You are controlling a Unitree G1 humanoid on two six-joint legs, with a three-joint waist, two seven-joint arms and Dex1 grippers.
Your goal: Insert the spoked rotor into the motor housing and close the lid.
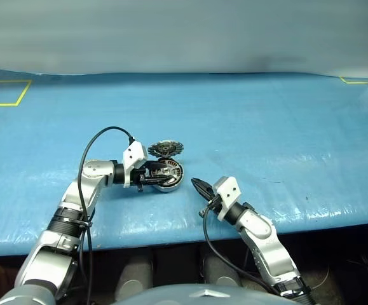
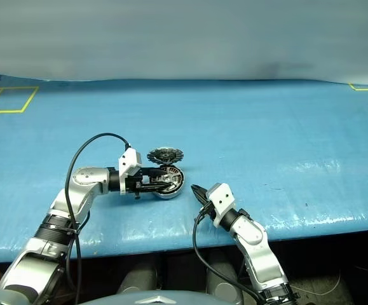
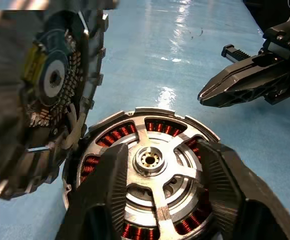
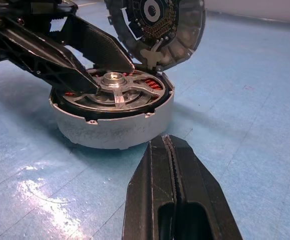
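Note:
The motor housing [image 4: 112, 132] is a low silver drum on the blue table, with copper windings around its inside. The spoked rotor [image 3: 177, 172] lies in it, silver spokes running out from a central hub. The lid [image 1: 165, 149], a round cap with a notched rim, stands upright at the housing's far edge. My left gripper [image 1: 164, 176] reaches in from the left and is open, one finger on each side of the hub just above the rotor. My right gripper [image 1: 196, 184] is shut and empty, pointing at the housing from a short way to its right and nearer the front edge.
The blue table [image 1: 266, 127] stretches wide behind and to the right of the housing. A yellow tape square [image 1: 6, 93] marks the far left corner. The table's front edge runs just under both arms.

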